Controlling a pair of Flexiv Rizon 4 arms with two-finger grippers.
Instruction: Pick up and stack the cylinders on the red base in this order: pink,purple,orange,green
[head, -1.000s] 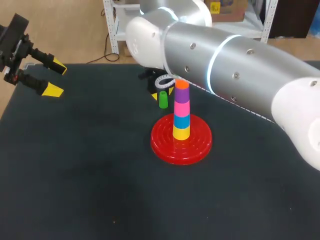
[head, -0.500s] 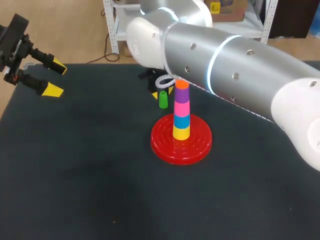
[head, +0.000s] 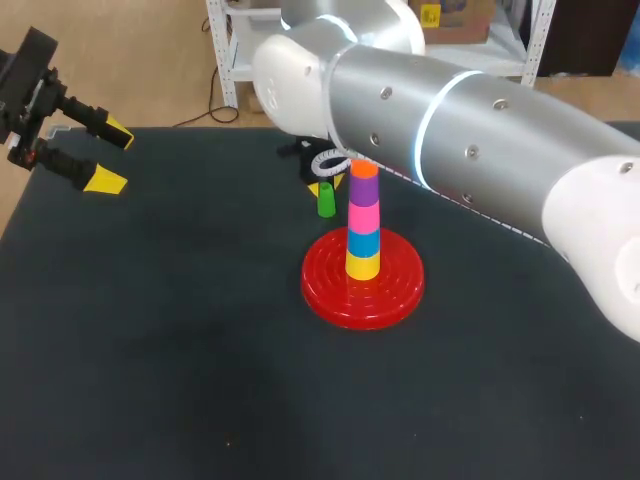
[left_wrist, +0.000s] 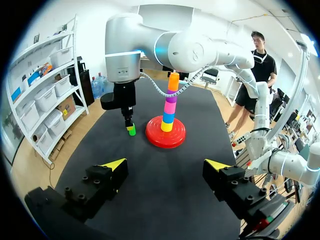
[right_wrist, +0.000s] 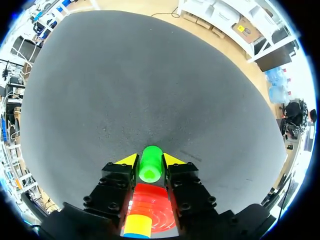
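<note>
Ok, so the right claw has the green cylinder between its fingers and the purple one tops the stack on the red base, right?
Not quite. The head view shows the orange cylinder topping the stack on the red base, the purple cylinder just under it. The right claw does have the green cylinder between its fingers.

- Six cylinders: a stack of five at mid-frame, yellow (head: 362, 267), blue (head: 363, 243), pink (head: 363, 216), purple (head: 363, 190), orange (head: 363, 170), plus one green cylinder (head: 326, 201).
- One red base (head: 330, 291).
- Two pincers: left pincer (head: 110, 156), right pincer (right_wrist: 150, 160).
- One worktop (head: 180, 380).
</note>
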